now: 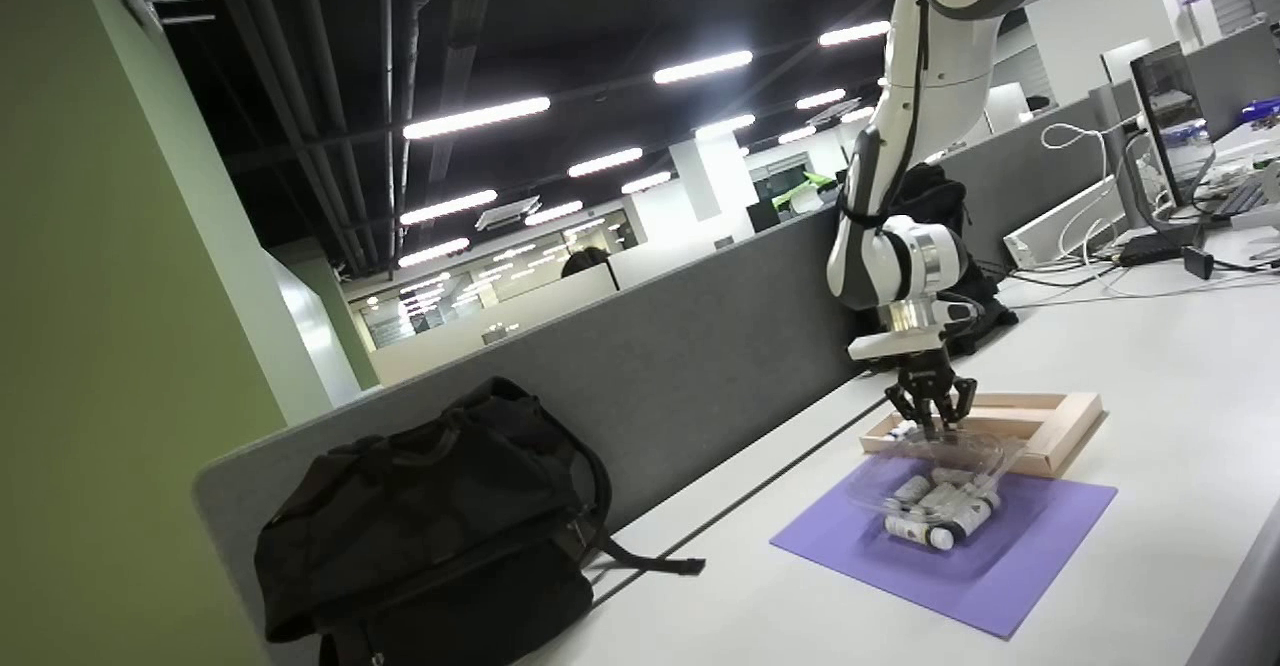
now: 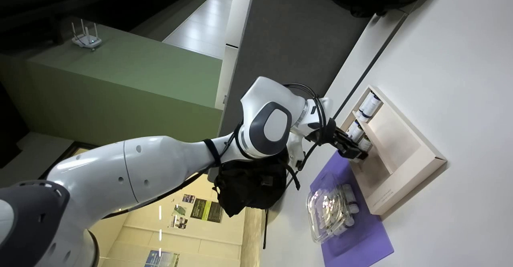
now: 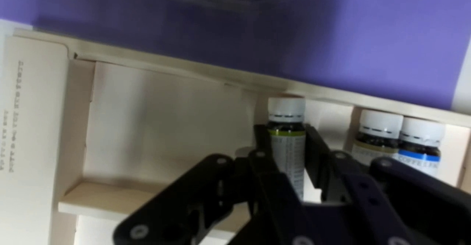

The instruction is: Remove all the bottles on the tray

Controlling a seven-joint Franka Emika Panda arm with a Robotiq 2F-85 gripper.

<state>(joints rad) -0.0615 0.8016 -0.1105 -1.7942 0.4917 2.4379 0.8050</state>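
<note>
The light-wood tray (image 1: 1068,431) lies beside the purple sheet; it also shows in an exterior view (image 2: 400,185) and the wrist view (image 3: 35,127). My gripper (image 3: 285,136) is shut on a small bottle with a white cap and green band (image 3: 287,153), its fingers against both sides. The bottle lies in the tray's narrow side compartment, its cap near the rim. A brown-banded bottle (image 3: 379,127) and a blue-banded bottle (image 3: 421,138) lie to the right. More bottles show in the tray (image 2: 369,106). The gripper (image 1: 932,428) hides part of the tray.
A clear plastic container (image 1: 870,491) with several bottles (image 1: 940,511) stands on the purple sheet (image 1: 1000,596), close to the tray. It also shows in an exterior view (image 2: 314,219). A grey partition (image 1: 720,366) runs behind the table. A black backpack (image 1: 430,526) lies against it.
</note>
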